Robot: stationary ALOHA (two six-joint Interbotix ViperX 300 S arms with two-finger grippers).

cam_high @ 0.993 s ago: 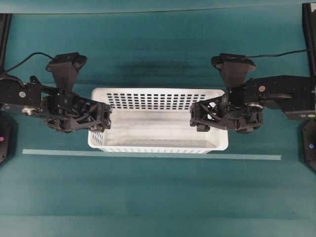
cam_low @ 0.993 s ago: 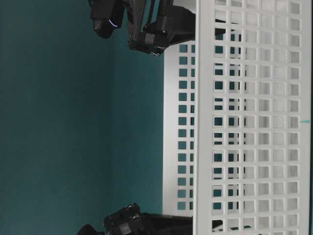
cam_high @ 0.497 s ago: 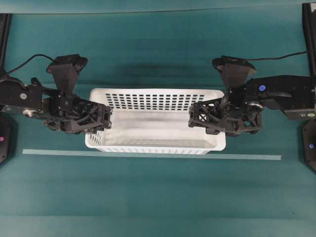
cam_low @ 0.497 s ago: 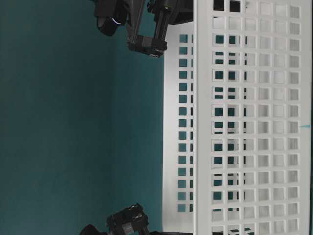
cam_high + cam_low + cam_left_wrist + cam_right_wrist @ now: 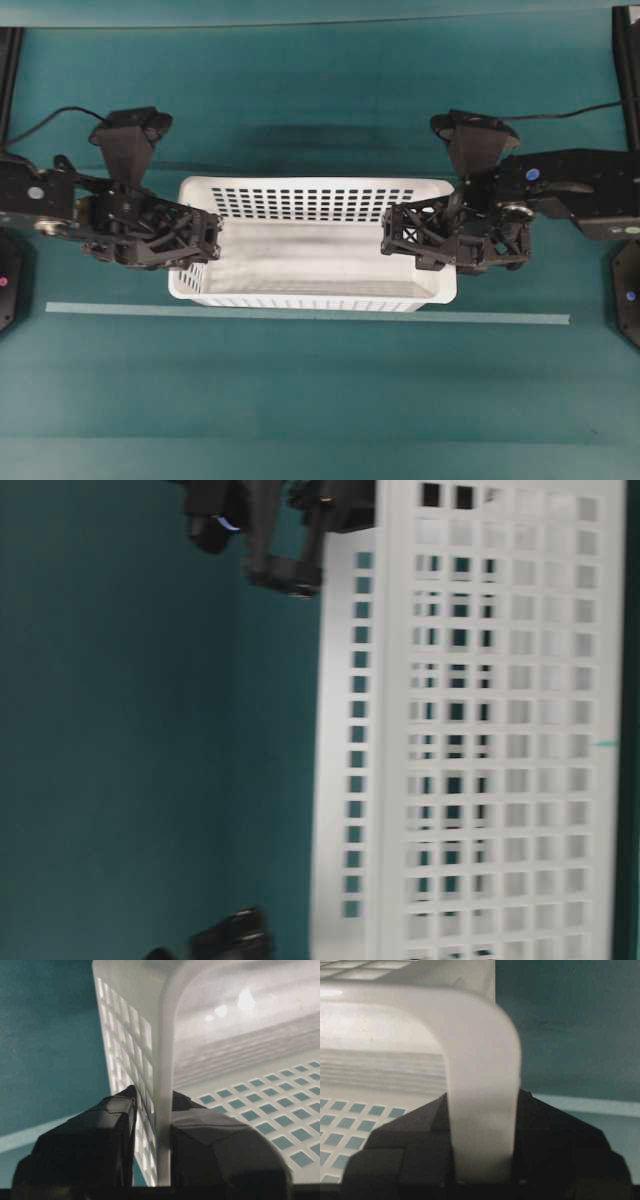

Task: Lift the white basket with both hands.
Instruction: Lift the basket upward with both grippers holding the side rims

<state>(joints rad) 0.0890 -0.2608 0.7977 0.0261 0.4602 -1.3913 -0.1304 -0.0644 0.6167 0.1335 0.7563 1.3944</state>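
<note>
Basket (image 5: 500, 730) blurred; lower end effector (image 5: 225, 942) cropped.

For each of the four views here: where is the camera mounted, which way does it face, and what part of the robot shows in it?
Overhead: looks straight down on the white basket, left end effector, right end effector at its ends.
Table-level: low, image rotated sideways, faces the slotted long wall; arm parts at the frame edges, blurred.
Left wrist: looks along its fingers straddling the rim.
Right wrist: same, fingers around the rim.
Shared: the basket appears in all four.
</note>
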